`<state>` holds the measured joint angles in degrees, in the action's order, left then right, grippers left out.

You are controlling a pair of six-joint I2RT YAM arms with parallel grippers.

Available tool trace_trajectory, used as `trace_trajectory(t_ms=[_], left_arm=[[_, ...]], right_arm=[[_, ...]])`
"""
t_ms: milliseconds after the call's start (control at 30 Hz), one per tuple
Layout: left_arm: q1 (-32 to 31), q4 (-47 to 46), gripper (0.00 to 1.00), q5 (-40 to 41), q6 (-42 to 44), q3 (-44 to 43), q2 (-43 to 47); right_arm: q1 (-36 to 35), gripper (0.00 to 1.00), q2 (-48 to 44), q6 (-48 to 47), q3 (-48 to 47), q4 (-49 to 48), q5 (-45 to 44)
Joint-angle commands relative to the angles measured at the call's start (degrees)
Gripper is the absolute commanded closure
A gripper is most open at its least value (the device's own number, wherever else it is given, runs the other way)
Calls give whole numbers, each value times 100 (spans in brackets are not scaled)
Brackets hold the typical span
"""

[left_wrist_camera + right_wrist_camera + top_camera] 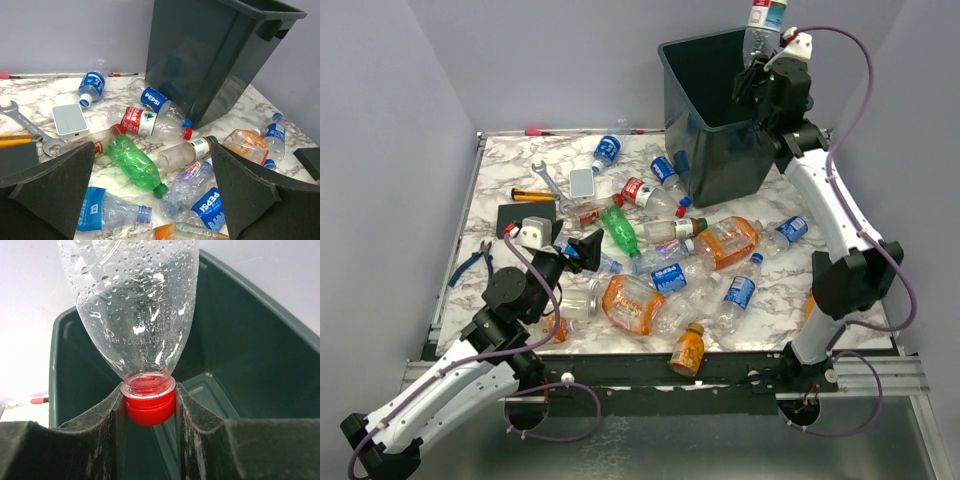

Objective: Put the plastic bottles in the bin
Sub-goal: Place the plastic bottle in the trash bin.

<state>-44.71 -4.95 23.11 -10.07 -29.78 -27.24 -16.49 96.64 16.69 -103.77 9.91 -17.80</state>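
Note:
My right gripper (pixel 756 78) is shut on the red cap of a clear bottle (pixel 135 305) and holds it over the open dark grey-green bin (pixel 715 120), whose inside shows below in the right wrist view (pixel 240 365). The bottle (pixel 764 22) sticks up above the gripper. Many bottles lie on the marble table, among them a green one (pixel 620 231), a large orange one (pixel 728 241) and a crushed orange one (pixel 632 303). My left gripper (pixel 582 250) is open and empty, well above the table. In its view the green bottle (pixel 134 164) and Pepsi bottles (pixel 210 207) lie between its fingers.
A wrench (pixel 550 182), a white slab (pixel 581 181), a black slab (pixel 526 216) and blue-handled pliers (pixel 472 263) lie at the table's left. A small amber bottle (pixel 688 349) stands at the front edge. The bin (pixel 210 55) stands tilted at the back right.

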Motion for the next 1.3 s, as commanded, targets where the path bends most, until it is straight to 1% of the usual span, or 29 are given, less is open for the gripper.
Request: trace_trajectory(t_ms=[0, 33, 100, 167, 267, 333, 533, 600, 700, 800, 900, 933, 1000, 1100, 1200, 1267], left_arm=[[2, 92, 1, -268, 60, 18, 36], [5, 97, 1, -264, 55, 24, 60], [4, 100, 1, -232, 52, 40, 106], [5, 95, 1, -208, 48, 51, 123], [1, 97, 1, -251, 49, 43, 67], [6, 95, 1, -308, 44, 30, 11], [4, 106, 1, -252, 61, -8, -166], [5, 146, 1, -167, 49, -19, -233], [4, 186, 1, -7, 7, -32, -336], [2, 226, 1, 96, -41, -66, -466], [6, 326, 1, 106, -104, -127, -652], [6, 354, 1, 89, -124, -143, -705], [6, 380, 1, 51, -172, -163, -800], [4, 479, 1, 15, -293, -272, -1026], [0, 718, 1, 72, -442, -432, -1261], [2, 805, 1, 214, -565, -505, -1366]], right_arm=[[23, 99, 502, -37, -654, 129, 452], [30, 97, 538, 30, -638, 141, 519], [25, 80, 593, 115, -611, 155, 641], [23, 60, 675, 171, -706, 255, 744], [24, 43, 752, 240, -889, 406, 835], [25, 36, 743, 298, -990, 443, 918], [23, 21, 724, 390, -1622, 853, 1082], [28, 18, 531, 412, -1692, 958, 1131], [-101, 16, -84, 458, -1344, 890, 1310], [-446, 16, -1001, 433, -257, 636, 1664], [-810, 16, -2211, 522, 1423, 15, 2381], [-921, 17, -2724, 649, 2042, -152, 2513], [-1042, 17, -3444, 1043, 3171, -418, 2617], [-1058, 18, -4311, 1474, 4506, -298, 2473], [-1050, 18, -5148, 1865, 5620, 11, 1913], [-1056, 17, -5636, 2268, 6174, 335, 1639]])
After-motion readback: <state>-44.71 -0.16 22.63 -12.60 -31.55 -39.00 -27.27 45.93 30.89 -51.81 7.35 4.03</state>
